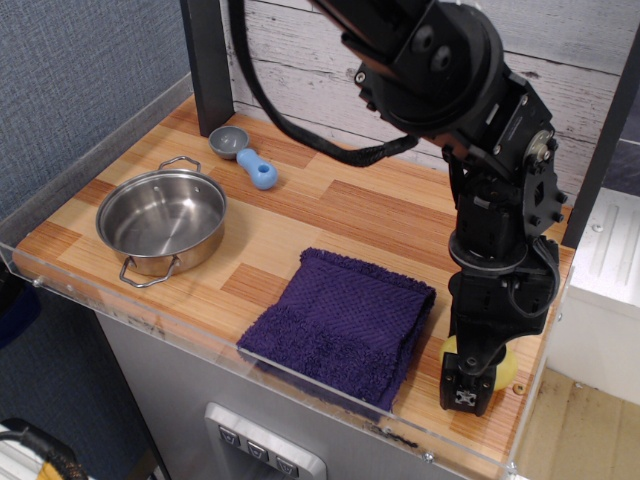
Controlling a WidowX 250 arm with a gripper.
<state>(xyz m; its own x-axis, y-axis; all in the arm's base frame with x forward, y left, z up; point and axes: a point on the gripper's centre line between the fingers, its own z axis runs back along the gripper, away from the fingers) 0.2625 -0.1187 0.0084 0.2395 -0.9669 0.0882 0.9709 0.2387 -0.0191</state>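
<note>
While nr table edge [432,452], jaws at ball [508,368]

Towel [340,325] flanks the tool [470,392]; tabletop [330,215] beyond lies open.

The wooden bench [340,210] carries a steel pot [162,218] at left, a blue-handled scoop [244,156] behind it, a purple towel [340,325] at the front, and, far right, perhaps a lemon [508,368].
</note>
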